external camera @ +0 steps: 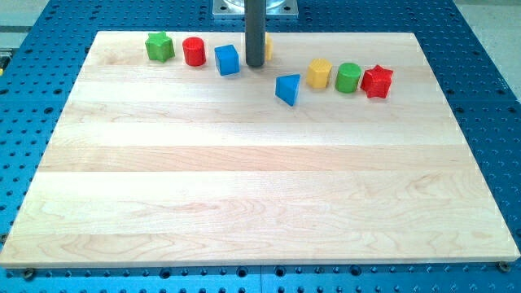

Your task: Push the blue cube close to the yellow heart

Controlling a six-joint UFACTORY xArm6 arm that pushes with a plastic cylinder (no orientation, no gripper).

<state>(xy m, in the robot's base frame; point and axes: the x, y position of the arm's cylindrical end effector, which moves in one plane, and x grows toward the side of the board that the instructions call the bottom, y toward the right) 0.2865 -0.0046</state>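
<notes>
My tip (255,65) had no claw and stood at upper centre, between the blue cube (227,59) and the largely hidden yellow heart (268,45). The cube lay just left of it. The final closing push seemingly remained, requiring a rightward approach from the cube's left.

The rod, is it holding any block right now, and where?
Nothing is held. My tip stands just right of the blue cube, with no grasping part.

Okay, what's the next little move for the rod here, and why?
Probably bring my tip round to the view's left of the blue cube. It now stands between the cube and a yellow block, likely the heart, mostly hidden behind the rod.
</notes>
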